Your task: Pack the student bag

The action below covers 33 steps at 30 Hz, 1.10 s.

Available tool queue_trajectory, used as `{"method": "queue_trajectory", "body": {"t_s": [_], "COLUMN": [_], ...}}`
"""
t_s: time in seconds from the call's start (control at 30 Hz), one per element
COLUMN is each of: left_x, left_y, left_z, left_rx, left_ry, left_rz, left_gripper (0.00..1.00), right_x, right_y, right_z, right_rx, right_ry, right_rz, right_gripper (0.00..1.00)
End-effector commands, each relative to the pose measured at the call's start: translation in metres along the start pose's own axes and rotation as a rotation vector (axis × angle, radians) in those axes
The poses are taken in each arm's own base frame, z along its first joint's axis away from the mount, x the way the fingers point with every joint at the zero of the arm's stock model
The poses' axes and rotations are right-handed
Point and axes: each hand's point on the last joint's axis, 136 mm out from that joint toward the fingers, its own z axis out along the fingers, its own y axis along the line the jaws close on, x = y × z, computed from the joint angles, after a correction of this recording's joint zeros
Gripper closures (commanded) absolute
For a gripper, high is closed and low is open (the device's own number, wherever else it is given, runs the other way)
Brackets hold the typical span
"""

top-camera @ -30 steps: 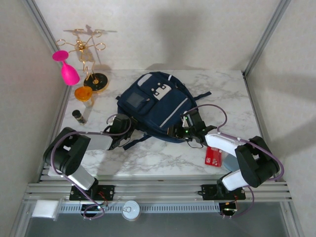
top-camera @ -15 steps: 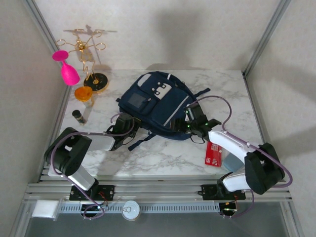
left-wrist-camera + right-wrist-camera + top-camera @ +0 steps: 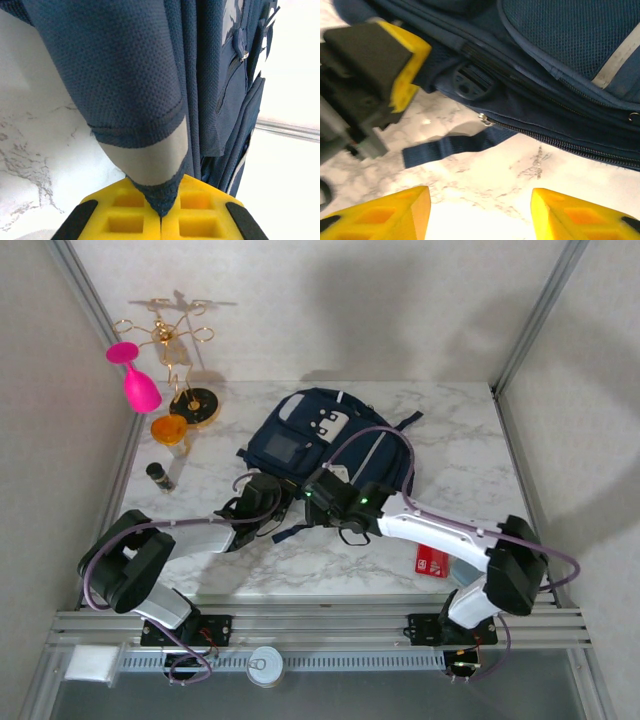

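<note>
Where: student bag [image 3: 330, 445] flat mid-bench [image 3: 450, 440], zip [image 3: 545, 140] looks closed | left pincer [image 3: 161, 200] — clamped on its fabric edge | right pincer [image 3: 480, 210] — spread apart, empty, beside the zip | progress: early, packing seemingly unstarted

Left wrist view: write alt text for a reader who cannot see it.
The left end effector is shut on a corner of the navy student bag, its yellow fingers pinching the fabric just below a pale grey trim band. A zip pull shows at upper right, the marble table at left.
</note>
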Motion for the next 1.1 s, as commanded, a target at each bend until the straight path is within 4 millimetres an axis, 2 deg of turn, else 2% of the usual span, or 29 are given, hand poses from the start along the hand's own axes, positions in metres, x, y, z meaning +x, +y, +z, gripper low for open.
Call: {"method": "queue_trajectory", "body": {"t_s": [0.0, 0.13, 0.33, 0.5, 0.6, 0.8, 0.9, 1.07], "left_x": [0.01, 0.013, 0.013, 0.014, 0.012, 0.004, -0.003, -0.005], "left_y": [-0.047, -0.048, -0.045, -0.042, -0.04, -0.032, -0.028, -0.032], "left_z": [-0.012, -0.013, -0.014, -0.015, -0.016, -0.017, -0.017, -0.016], "left_rx": [0.15, 0.15, 0.152, 0.15, 0.16, 0.13, 0.12, 0.136], "left_ry": [0.035, 0.034, 0.036, 0.039, 0.029, -0.011, -0.03, -0.018], "left_rz": [-0.046, -0.04, -0.05, -0.053, -0.067, -0.05, -0.037, -0.032], "left_gripper": [1.0, 1.0, 1.0, 1.0, 1.0, 1.0, 1.0, 1.0], "right_x": [0.002, -0.003, -0.004, -0.014, -0.016, -0.027, -0.02, -0.004], "right_y": [-0.009, 0.001, 0.001, 0.0, -0.008, -0.031, -0.045, -0.068], "right_z": [0.015, 0.029, 0.043, 0.056, 0.064, 0.051, 0.042, 0.032], "right_rx": [0.078, 0.071, 0.085, 0.107, 0.158, 0.258, 0.256, 0.236], "right_ry": [-0.03, -0.049, -0.076, -0.104, -0.11, -0.172, -0.161, -0.093], "right_rz": [0.073, 0.11, 0.202, 0.248, 0.274, 0.285, 0.277, 0.232], "right_gripper": [0.47, 0.53, 0.6, 0.66, 0.69, 0.76, 0.81, 0.82]}}
